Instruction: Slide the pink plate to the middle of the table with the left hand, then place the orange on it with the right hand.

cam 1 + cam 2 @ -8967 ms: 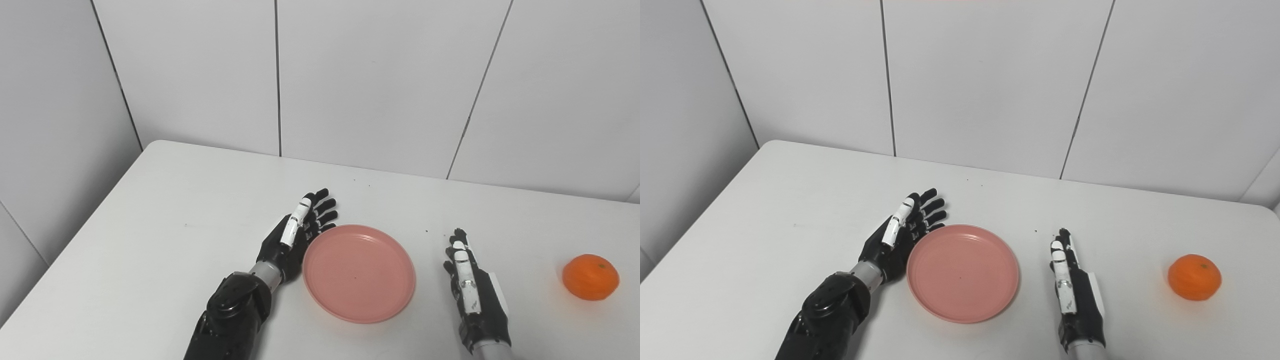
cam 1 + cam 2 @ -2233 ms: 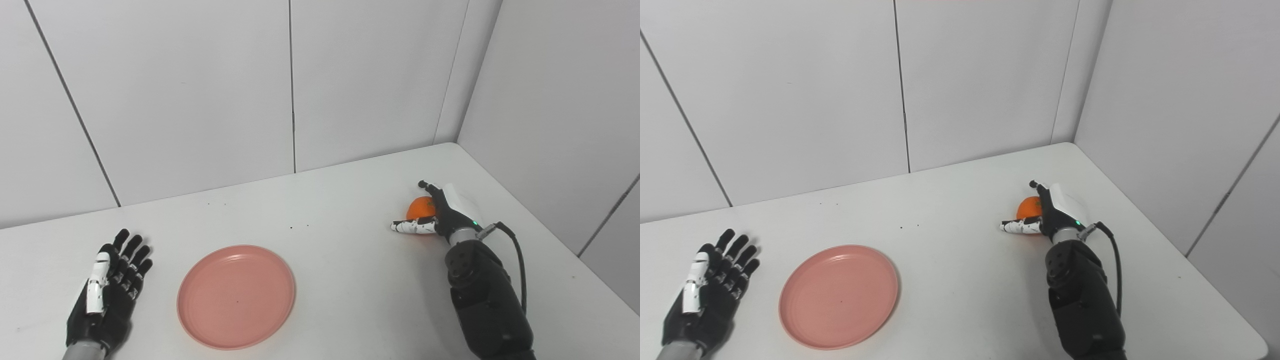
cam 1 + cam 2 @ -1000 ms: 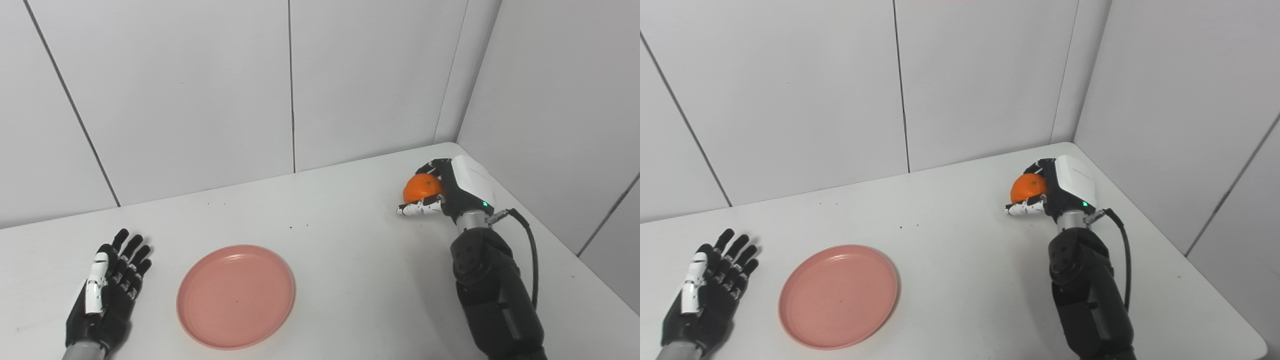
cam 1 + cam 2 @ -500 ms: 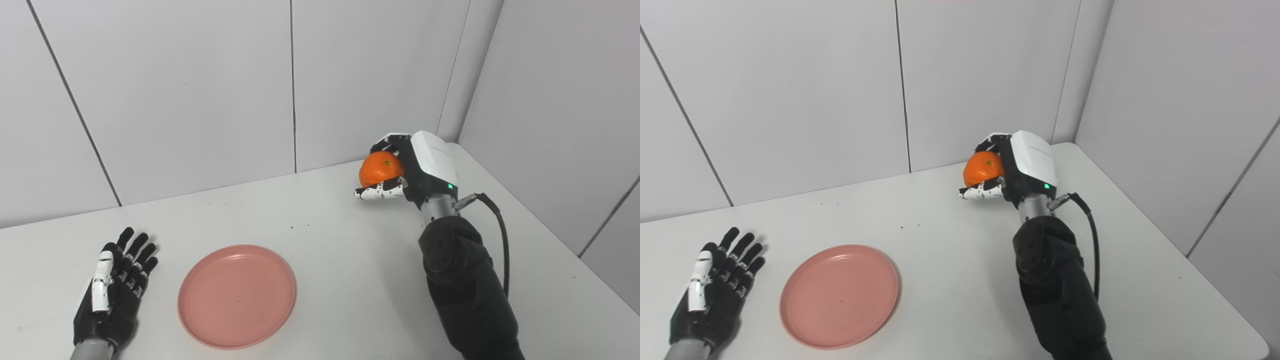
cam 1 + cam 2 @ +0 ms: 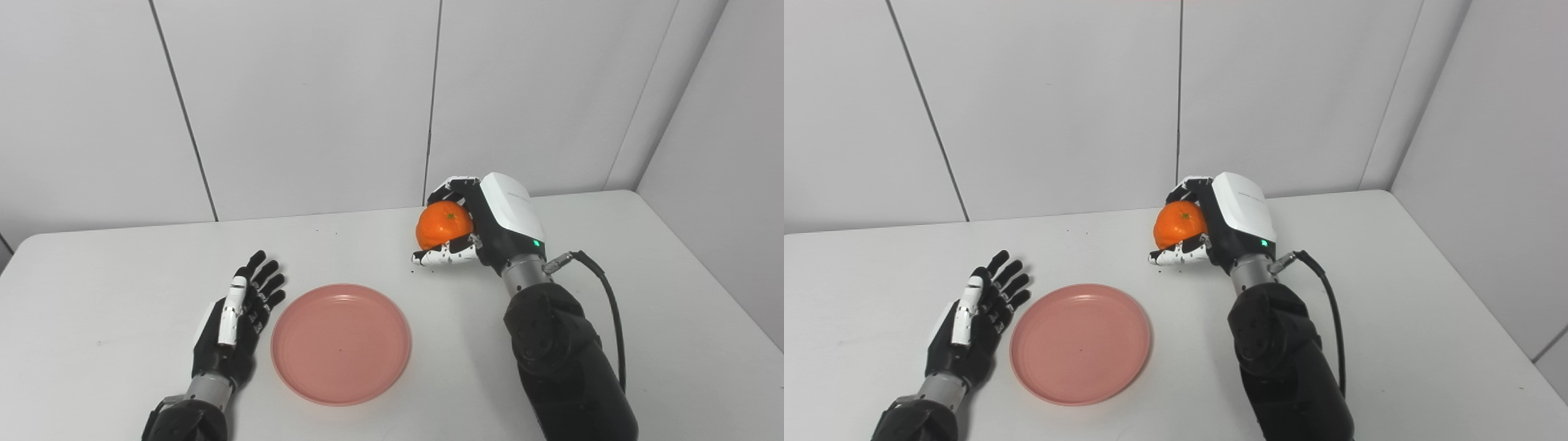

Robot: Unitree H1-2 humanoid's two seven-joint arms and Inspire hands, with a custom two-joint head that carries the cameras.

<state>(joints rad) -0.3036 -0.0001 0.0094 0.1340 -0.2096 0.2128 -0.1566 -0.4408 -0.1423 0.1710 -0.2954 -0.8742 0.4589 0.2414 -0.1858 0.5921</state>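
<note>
item: orange (image 5: 444, 224), now lifted off the table, clasped in your right hand (image 5: 484, 229), nearer the pink plate (image 5: 341, 343). left hand (image 5: 236, 324) spread, idle beside plate. placing remains.

- Bare white surface (image 5: 429, 343) lies between the raised right hand (image 5: 484, 226), closed around the orange (image 5: 444, 225), and the pink plate (image 5: 340, 343).
- The left hand (image 5: 236, 324), flat with fingers spread, rests just beside the plate's left rim.
- The plate's right side is unobstructed.
</note>
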